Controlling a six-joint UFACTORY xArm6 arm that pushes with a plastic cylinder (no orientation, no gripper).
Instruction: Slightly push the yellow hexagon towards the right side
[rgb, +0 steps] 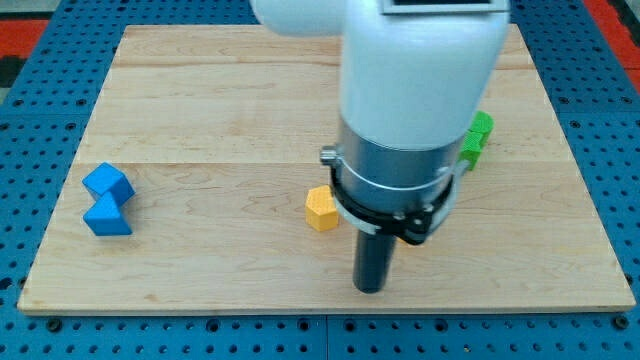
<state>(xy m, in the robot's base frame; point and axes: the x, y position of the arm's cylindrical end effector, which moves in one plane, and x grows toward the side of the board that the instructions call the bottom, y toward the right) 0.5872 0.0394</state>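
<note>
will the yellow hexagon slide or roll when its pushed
The yellow hexagon lies flat on the smooth wooden board, so it will probably slide rather than roll. It looks small and rigid, likely light. My tip sits to its lower right in the view; an off-centre push may spin it.

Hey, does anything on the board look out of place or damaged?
Nothing stands out. The yellow hexagon, two blue blocks and partly hidden green block sit flat on the board; my tip rests right of the hexagon.
</note>
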